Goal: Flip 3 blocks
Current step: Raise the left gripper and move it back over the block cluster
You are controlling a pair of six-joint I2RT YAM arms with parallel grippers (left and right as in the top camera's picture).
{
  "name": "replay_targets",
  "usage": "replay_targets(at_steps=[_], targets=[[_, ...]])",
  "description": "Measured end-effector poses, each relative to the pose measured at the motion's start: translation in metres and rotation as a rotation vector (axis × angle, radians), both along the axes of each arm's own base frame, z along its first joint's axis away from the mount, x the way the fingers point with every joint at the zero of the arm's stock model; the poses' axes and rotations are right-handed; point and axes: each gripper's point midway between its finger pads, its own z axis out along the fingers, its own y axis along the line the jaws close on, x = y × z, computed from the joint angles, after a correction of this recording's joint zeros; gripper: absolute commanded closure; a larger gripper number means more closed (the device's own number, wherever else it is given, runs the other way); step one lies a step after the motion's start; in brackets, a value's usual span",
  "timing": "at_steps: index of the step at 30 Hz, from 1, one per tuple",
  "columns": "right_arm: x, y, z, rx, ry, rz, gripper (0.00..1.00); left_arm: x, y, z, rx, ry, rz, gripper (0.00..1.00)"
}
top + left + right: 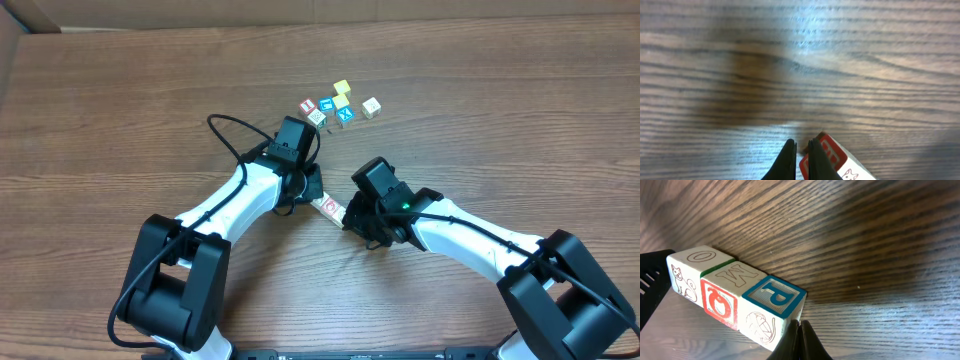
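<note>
Three blocks lie in a tight row on the wood table between my two grippers. In the right wrist view they are an O-topped block (692, 260) with a cat on its side, an M-topped block (735, 275) with a red picture, and a blue P-topped block (772, 294) with a yarn ball. My right gripper (801, 325) is shut, its tips against the P block's end. My left gripper (801, 144) is shut beside the cat block (837, 159). Overhead, the row (329, 208) shows partly between the left gripper (314, 190) and the right gripper (351, 220).
A loose cluster of other small cubes sits farther back: yellow ones (342, 88), blue-faced ones (345, 116), a red-marked one (308, 105) and a cream one (371, 107). A black cable (230, 135) loops off the left arm. Cardboard edges the table's far side.
</note>
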Motion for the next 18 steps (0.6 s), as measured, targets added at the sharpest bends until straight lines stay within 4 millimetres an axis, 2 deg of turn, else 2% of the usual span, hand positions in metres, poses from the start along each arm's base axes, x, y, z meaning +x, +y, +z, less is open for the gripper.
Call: replay_targets(at_steps=[9, 18], targets=[[0.003, 0.003, 0.002, 0.045, 0.061, -0.151, 0.96, 0.014, -0.008, 0.003, -0.033, -0.055, -0.004, 0.96], [0.003, 0.003, 0.002, 0.068, 0.115, -0.260, 0.96, 0.014, -0.008, 0.003, -0.030, -0.059, -0.003, 0.96]])
